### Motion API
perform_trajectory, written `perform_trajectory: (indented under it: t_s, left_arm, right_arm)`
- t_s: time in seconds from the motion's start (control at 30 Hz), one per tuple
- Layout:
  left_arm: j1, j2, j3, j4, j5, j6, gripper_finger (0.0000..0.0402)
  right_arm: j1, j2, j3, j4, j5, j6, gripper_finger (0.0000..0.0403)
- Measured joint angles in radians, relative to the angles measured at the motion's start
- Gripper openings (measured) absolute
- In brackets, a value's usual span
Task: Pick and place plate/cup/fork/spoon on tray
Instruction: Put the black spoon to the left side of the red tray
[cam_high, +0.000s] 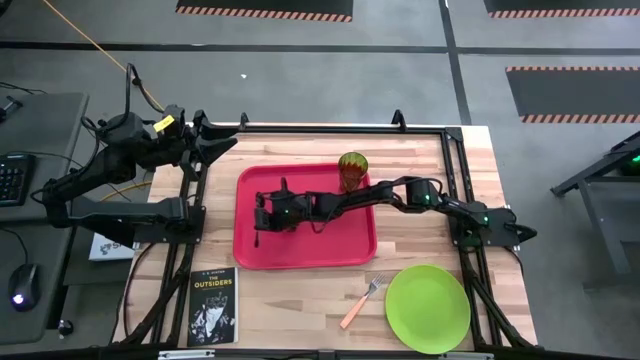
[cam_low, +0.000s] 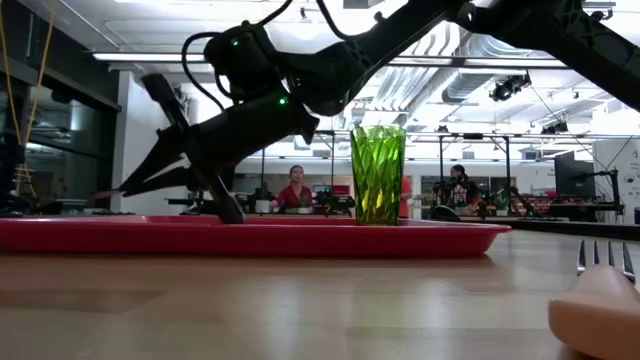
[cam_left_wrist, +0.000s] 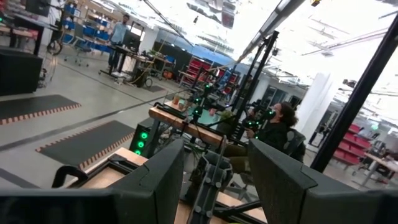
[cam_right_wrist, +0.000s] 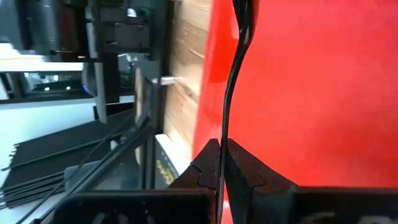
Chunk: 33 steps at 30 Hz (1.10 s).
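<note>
The red tray (cam_high: 340, 250) lies mid-table and shows in the low view (cam_low: 300, 238). The green cup (cam_high: 352, 170) stands upright on its far right corner (cam_low: 378, 175). My right gripper (cam_high: 262, 218) reaches over the tray's left part, shut on the dark spoon (cam_right_wrist: 231, 81). The lime-green plate (cam_high: 428, 308) and the orange-handled fork (cam_high: 360, 302) lie on the table near the front right. My left gripper (cam_left_wrist: 217, 180) is open and empty, held back at the table's far left (cam_high: 222, 142). My right gripper pinches the spoon's thin handle (cam_right_wrist: 222, 134) between its two fingers (cam_right_wrist: 208, 158). The fingers slant down toward the tray's left side. The handle runs out ahead of the fingers, low over the tray's red floor. Whether the spoon touches the tray I cannot tell.
A black book (cam_high: 212, 305) lies at the front left, off the tray. The table's dark frame rails (cam_high: 195, 200) run along the tray's left side. The fork's tines (cam_low: 600, 255) show close at the low view's right. People sit in the room behind.
</note>
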Motion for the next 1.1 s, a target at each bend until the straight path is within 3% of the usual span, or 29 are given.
perform_trajectory:
  t_s: [0.1, 0.33, 0.5, 0.93, 1.1]
  left_arm:
    - [0.000, 0.000, 0.000, 0.000, 0.000, -0.006, 0.0170]
    - [0.000, 0.000, 0.000, 0.000, 0.000, -0.005, 0.0170]
    - [0.000, 0.000, 0.000, 0.000, 0.000, -0.006, 0.0170]
    - [0.000, 0.000, 0.000, 0.000, 0.000, -0.006, 0.0170]
    - [0.000, 0.000, 0.000, 0.000, 0.000, -0.006, 0.0170]
  right_arm:
    - [0.000, 0.000, 0.033, -0.032, -0.003, -0.005, 0.0000]
    - [-0.010, 0.007, 0.157, -0.282, 0.007, -0.098, 0.0000]
    - [-0.024, 0.009, 0.158, -0.273, -0.020, -0.074, 0.0000]
    - [0.010, 0.062, 0.158, -0.146, 0.056, 0.003, 0.0000]
    - [0.002, 0.062, 0.158, -0.210, 0.033, -0.011, 0.0000]
